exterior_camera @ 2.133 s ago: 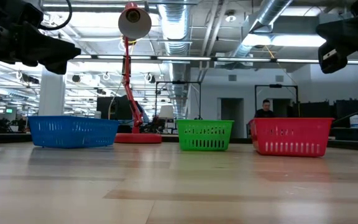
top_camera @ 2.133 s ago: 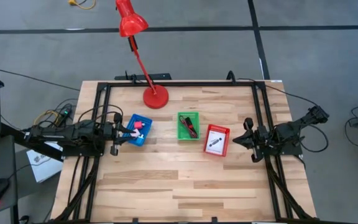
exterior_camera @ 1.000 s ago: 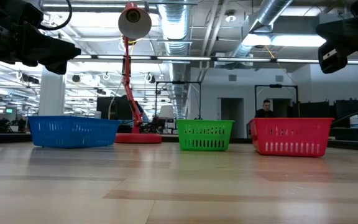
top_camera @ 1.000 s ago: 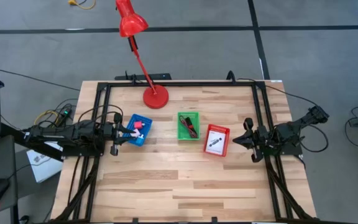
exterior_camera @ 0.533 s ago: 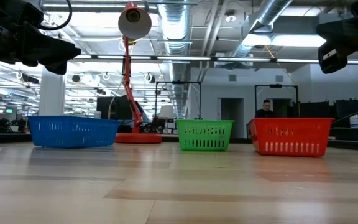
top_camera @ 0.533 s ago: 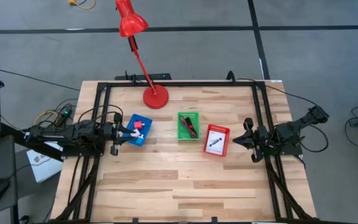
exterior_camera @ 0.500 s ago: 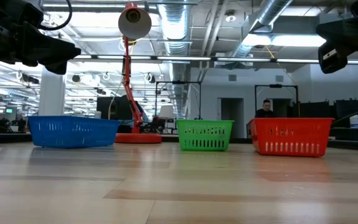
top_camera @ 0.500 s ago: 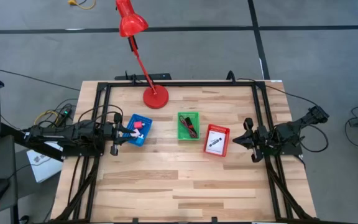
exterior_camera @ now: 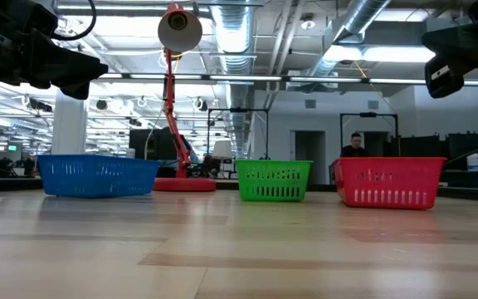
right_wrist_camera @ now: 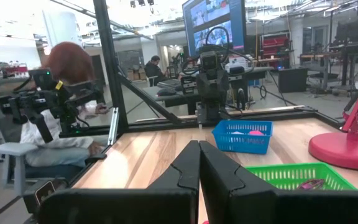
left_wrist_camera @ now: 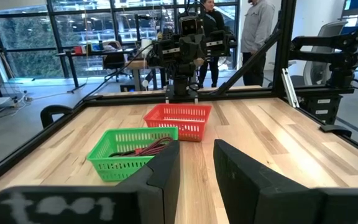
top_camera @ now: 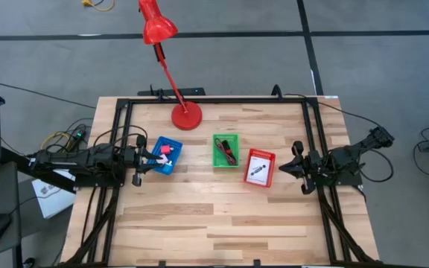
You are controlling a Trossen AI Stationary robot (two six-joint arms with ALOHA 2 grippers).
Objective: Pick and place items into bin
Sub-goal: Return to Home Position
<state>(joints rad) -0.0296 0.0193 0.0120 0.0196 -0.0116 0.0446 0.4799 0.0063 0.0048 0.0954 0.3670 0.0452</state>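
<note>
- High view is showing white card (top_camera: pixel 258 170) inside red bin (top_camera: pixel 261 152); low view's bin wall is hiding it.
- Left gripper (left_wrist_camera: pixel 196 146) is sitting spread; right gripper (right_wrist_camera: pixel 199 146) pressed together.

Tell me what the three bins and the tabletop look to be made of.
Blue bin, green bin and red bin: likely moulded plastic, matte; solid colour, slotted walls. Tabletop: wood, smooth with a slight sheen; joined planks with grain, faint reflections in the low view.
</note>
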